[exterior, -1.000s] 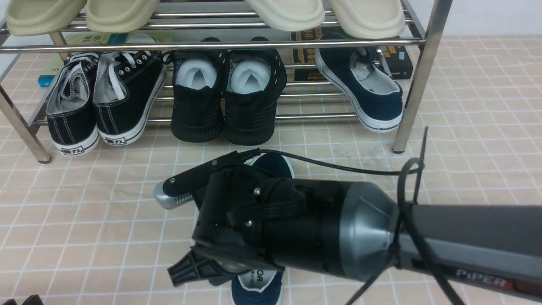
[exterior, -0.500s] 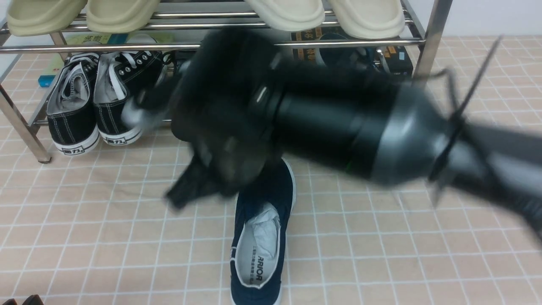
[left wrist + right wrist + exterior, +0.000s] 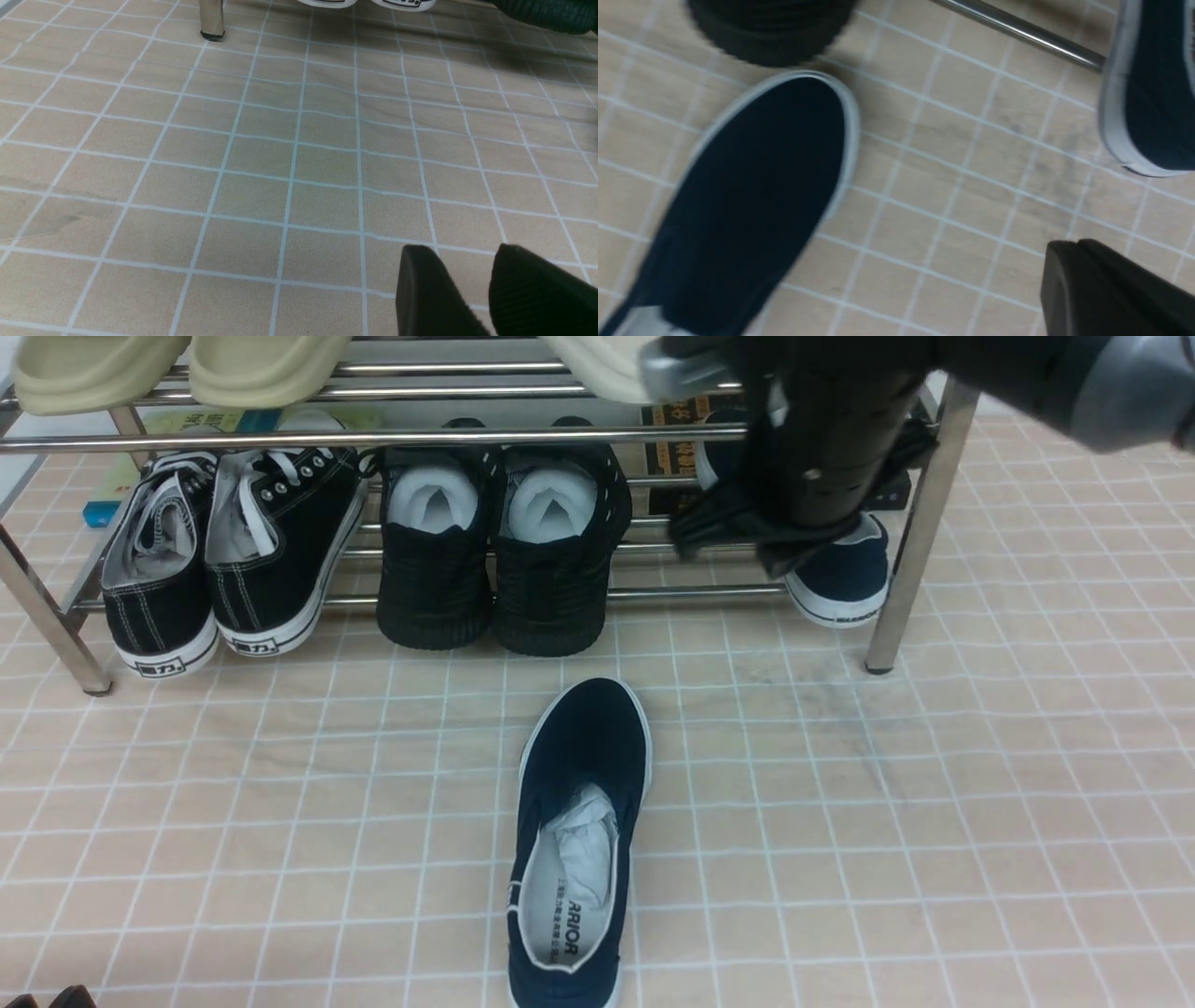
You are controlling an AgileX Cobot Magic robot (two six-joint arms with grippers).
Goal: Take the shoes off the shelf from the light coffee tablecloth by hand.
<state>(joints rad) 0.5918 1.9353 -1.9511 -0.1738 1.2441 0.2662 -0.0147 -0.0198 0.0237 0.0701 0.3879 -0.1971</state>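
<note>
A: What is the largest thing here?
B: The light coffee tablecloth. The shelf stands on it.
A: And where are the shoes?
B: One navy shoe lies on the cloth in front of the shelf, with its toe toward it. The other navy shoe is on the lower tier, at the right end.
A: And the fingers?
B: The right fingers are pressed together and empty, near that second shoe. The left fingers stand apart, holding nothing, low over the cloth.

Your right arm: enters from 2 o'clock, wrist bent downward.
Your right gripper: fingers pressed together, empty.
Your left gripper: low at 7 o'clock, fingers apart.
</note>
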